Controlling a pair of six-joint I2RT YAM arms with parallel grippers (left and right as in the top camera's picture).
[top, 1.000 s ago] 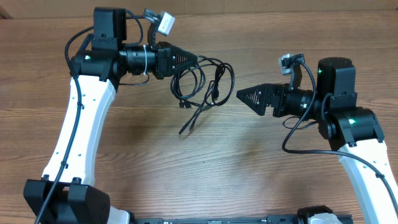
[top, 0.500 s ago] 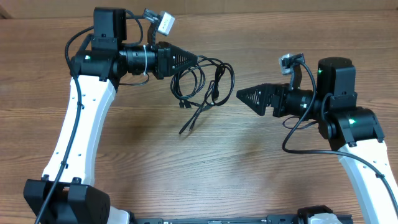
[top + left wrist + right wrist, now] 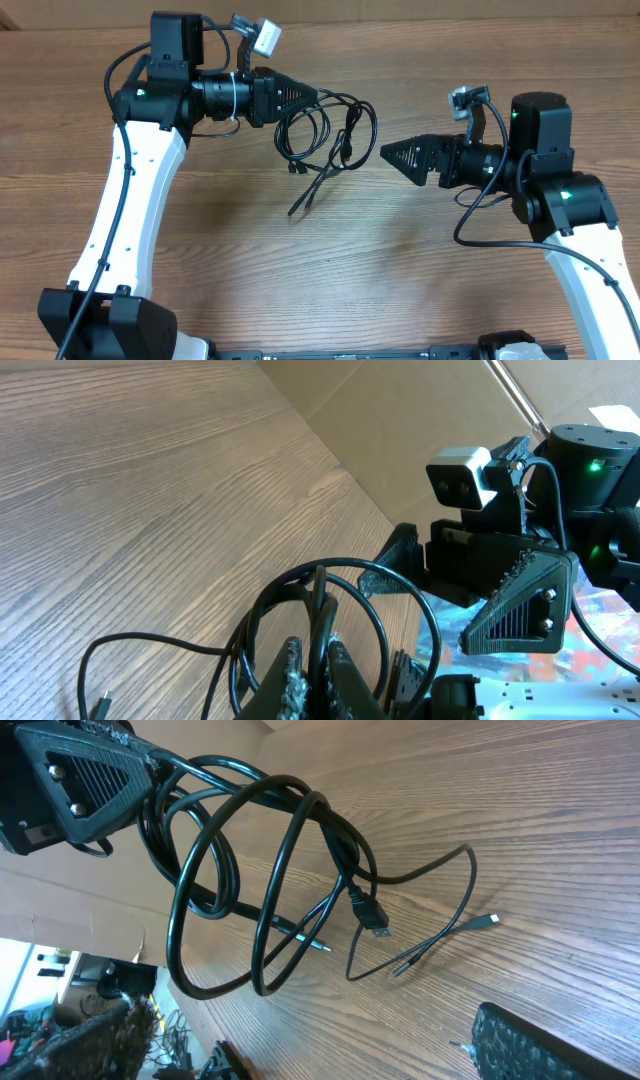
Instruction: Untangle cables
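Observation:
A tangle of thin black cables (image 3: 325,130) hangs in loops from my left gripper (image 3: 312,96), lifted off the wooden table; loose ends with small plug tips (image 3: 300,200) hang above the table. In the left wrist view the fingers (image 3: 318,678) are shut on a black strand of the cables (image 3: 330,600). My right gripper (image 3: 392,155) is open and empty, a short way right of the bundle. The right wrist view shows the looped cables (image 3: 260,880) held by the left gripper (image 3: 150,765), with plug ends (image 3: 440,945) hanging above the table, and my own fingers (image 3: 300,1055) spread wide.
The wooden table (image 3: 320,270) spreads around both arms. A cardboard wall (image 3: 420,10) runs along the back edge. Thicker black wires (image 3: 470,215) hang from the right arm.

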